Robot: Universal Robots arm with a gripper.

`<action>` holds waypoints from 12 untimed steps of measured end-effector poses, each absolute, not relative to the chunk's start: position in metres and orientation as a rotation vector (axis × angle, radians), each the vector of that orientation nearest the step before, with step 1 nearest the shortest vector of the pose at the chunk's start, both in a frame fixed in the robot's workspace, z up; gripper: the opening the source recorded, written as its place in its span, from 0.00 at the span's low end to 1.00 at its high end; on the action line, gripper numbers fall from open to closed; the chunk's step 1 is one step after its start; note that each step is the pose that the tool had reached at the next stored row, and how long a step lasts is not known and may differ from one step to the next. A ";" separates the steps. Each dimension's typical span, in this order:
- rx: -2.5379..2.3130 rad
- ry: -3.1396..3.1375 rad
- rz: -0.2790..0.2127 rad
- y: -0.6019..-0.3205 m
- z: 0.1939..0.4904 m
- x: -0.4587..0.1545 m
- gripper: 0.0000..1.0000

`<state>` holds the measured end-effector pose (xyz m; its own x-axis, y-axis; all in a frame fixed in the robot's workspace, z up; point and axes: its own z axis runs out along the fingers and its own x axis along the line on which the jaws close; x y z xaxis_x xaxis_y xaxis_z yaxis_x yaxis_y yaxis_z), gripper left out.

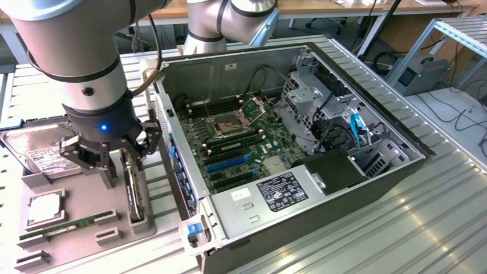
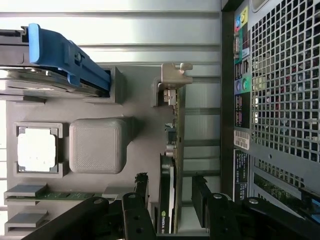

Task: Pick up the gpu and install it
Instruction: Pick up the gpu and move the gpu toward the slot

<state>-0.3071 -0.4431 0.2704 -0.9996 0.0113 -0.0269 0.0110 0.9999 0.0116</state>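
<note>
The gpu [image 1: 136, 194] is a thin black card standing on its edge in a slot of the grey holder tray [image 1: 84, 197], just off the open computer case [image 1: 304, 142] on the exterior view's left. My gripper [image 1: 120, 168] hangs over one end of it, open. In the wrist view the gpu [image 2: 169, 150] runs between the two black fingers [image 2: 141, 192], with a gap on each side. Its silvery bracket [image 2: 176, 72] is at the far end from my gripper [image 2: 170, 202]. Nothing is held.
The tray also carries a hard drive [image 1: 42, 151] with a blue handle [image 2: 65, 55], a processor [image 1: 45, 208] and a green memory stick [image 1: 68, 224]. The case's perforated rear panel [image 2: 280, 90] stands close beside the card. The motherboard [image 1: 236, 142] lies exposed inside the case.
</note>
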 end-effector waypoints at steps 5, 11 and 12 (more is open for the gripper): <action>0.017 3.115 0.018 -0.443 0.269 -0.307 0.48; 0.017 3.115 0.018 -0.443 0.267 -0.307 0.48; 0.017 3.114 0.018 -0.443 0.267 -0.307 0.48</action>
<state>-0.3071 -0.4430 0.2672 -0.9996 0.0113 -0.0271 0.0109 0.9999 0.0120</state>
